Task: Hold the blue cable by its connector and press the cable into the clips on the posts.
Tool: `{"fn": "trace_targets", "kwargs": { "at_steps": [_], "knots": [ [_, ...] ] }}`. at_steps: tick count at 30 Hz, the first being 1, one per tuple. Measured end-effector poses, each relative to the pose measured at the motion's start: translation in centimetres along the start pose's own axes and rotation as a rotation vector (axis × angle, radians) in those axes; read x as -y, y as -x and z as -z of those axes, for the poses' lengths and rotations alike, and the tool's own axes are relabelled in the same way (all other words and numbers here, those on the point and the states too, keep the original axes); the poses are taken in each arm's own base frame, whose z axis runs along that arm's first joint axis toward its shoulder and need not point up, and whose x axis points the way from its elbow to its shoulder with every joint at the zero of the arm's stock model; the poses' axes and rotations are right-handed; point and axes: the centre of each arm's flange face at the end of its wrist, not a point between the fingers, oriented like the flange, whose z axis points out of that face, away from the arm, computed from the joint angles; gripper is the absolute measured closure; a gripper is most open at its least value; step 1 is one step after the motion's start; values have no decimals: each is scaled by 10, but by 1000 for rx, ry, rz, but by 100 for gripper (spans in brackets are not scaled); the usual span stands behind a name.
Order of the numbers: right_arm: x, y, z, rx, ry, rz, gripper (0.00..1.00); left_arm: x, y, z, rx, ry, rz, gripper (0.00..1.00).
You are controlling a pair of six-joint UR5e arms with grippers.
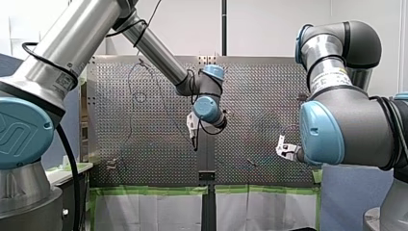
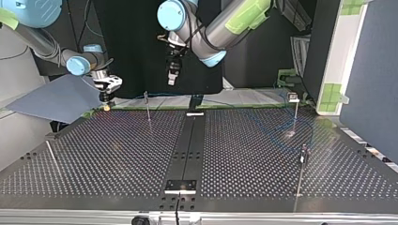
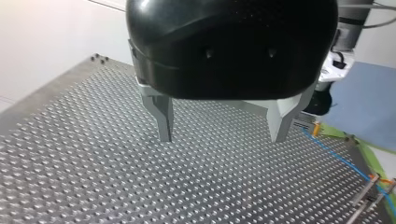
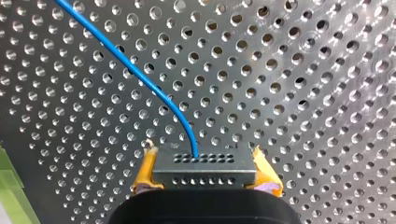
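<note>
– Blue cable (image 4: 127,64) leaves the connector (image 4: 204,173) in a tight bend, then runs off across the perforated table (image 4: 303,93). My right gripper (image 4: 204,161) has the connector pinched end to end between its 2 yellow pads (image 4: 145,171), jaws closed on it.

– In the top view that gripper sits low at the table's far edge, at the view's left. The cable trails faintly along that edge, near 1 thin post (image 2: 148,107), toward another at the view's right that carries a clip (image 2: 293,97).

– My left gripper (image 3: 222,128)?

– Wide open, nothing between its 2 metal fingers (image 3: 162,119), hanging above the table. It's no help to the cable where it is.

– So what worries you?

– That bend. The cable exits 1 small hole in the connector's face, so I'd judge that any sideways pull once the slack comes taut will try to twist the block in the pads. If it slips there, the line goes wherever it likes.

– The slack too, surely.

– Yes. It looks loose on the table, and a loop could catch a post below its clip and drag it rather than seat. Those posts look slender. A hard press off-centre might bend 1, or skid the cable past the clip's mouth.

– And pulling too hard?

– That could kink it right at the connector.
</note>
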Motion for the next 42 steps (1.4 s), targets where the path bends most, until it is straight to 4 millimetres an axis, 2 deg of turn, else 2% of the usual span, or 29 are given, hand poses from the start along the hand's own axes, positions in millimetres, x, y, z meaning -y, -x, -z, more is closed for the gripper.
{"fn": "trace_targets", "kwargs": {
  "at_steps": [9,25,33,36,42],
  "knots": [
    [1,-12,-2,-3,27,36,100,-7,18,21,66,-3,27,0],
    [20,-90,3,-36,46,76,100,-23,48,63,189,-12,54,0],
    [31,-101,4,-37,32,90,100,-37,61,84,257,29,56,0],
    [36,-104,5,-34,27,101,100,-44,62,90,277,54,53,0],
    [47,-119,8,-42,18,131,100,-59,49,100,289,95,39,0]
  ]
}}
